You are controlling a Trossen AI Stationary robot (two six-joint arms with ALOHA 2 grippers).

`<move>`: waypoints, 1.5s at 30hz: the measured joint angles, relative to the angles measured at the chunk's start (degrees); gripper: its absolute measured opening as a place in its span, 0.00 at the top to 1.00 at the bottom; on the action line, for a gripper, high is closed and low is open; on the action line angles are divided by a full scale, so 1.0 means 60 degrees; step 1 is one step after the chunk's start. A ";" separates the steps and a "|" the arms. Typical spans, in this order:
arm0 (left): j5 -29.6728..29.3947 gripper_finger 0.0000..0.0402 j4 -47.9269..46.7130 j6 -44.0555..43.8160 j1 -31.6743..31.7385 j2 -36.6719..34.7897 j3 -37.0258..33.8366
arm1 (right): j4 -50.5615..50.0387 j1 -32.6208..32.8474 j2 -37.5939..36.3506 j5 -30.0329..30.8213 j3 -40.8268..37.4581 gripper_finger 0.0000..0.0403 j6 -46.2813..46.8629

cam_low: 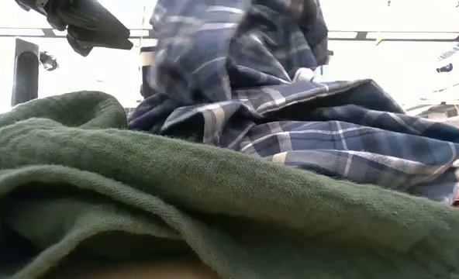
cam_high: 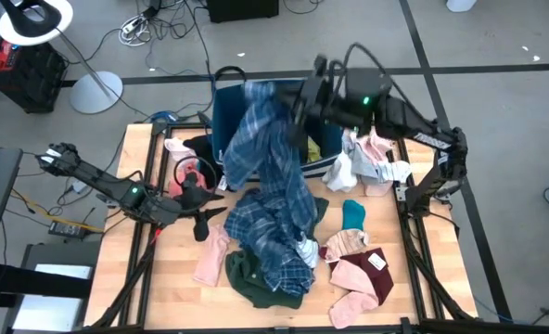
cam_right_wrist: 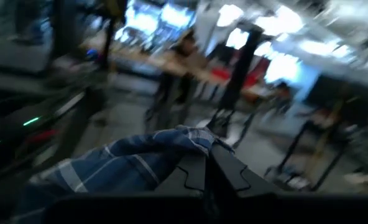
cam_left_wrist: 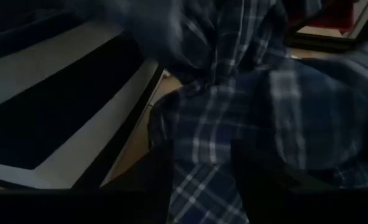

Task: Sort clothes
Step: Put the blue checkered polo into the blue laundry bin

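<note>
The blue-white plaid shirt (cam_high: pixel 273 186) hangs in a long drape from my right gripper (cam_high: pixel 293 100), which is shut on it high over the dark blue bin (cam_high: pixel 226 125). The shirt's lower part (cam_low: pixel 330 132) lies heaped on the table, partly on the dark green top (cam_high: pixel 256 278). My left gripper (cam_high: pixel 208 215) stands open, well above the table's left, pointing at the heap. In the left wrist view its fingers (cam_left_wrist: pixel 162 183) stand on either side of a plaid fold (cam_left_wrist: pixel 202 186). My right gripper pinches a bunched fold of the plaid shirt's upper end (cam_right_wrist: pixel 187 140) between its two shut fingers (cam_right_wrist: pixel 224 171), which point about level. The cloth trails down from the hold and its lower part rests on the table. Whether my left gripper touches the plaid fold I cannot tell.
Small white and pink pieces (cam_high: pixel 372 160) are piled at the right beside the bin. A teal sock (cam_high: pixel 353 215), pink and maroon items (cam_high: pixel 360 271) and a pink piece (cam_high: pixel 211 258) lie on the near half. The green top (cam_low: pixel 175 194) fills the low view's foreground.
</note>
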 joint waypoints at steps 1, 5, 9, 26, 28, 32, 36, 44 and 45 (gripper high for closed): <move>0.0000 0.59 0.0000 0.0079 0.0000 0.0002 0.0000 | 0.0342 -0.0218 0.0001 0.0000 0.0009 1.00 -0.0141; 0.0000 0.59 -0.0002 0.0100 0.0000 0.0000 0.0000 | 0.0514 -0.1223 -0.0021 0.0217 -0.0089 1.00 -0.0063; 0.0000 0.59 -0.0007 0.0104 0.0000 0.0003 0.0000 | -0.1261 -0.2267 -0.0007 0.0272 -0.0382 1.00 0.1585; 0.0000 0.59 -0.0002 0.0072 0.0000 0.0004 0.0000 | -0.4006 -0.3831 0.0011 -0.2732 -0.3676 0.71 0.4817; 0.0000 0.59 -0.0004 0.0071 0.0000 0.0004 0.0000 | -0.4056 -0.3906 -0.0004 -0.2822 -0.3676 0.65 0.4816; -0.0004 0.59 -0.0007 0.0071 0.0000 0.0004 0.0000 | -0.4200 -0.4019 -0.0214 -0.3049 -0.3592 0.54 0.4802; -0.0004 0.59 -0.0010 0.0078 0.0000 0.0002 0.0000 | -0.4592 -0.4081 -0.0553 -0.3072 -0.2947 0.46 0.4728; -0.0004 0.59 -0.0033 0.0085 0.0000 0.0002 0.0000 | -0.5931 -0.3755 -0.1606 -0.3287 -0.2364 0.41 0.4882; -0.0004 0.59 -0.0036 0.0089 0.0000 0.0000 0.0000 | -0.6243 -0.3584 -0.1698 -0.3289 -0.2364 0.42 0.4867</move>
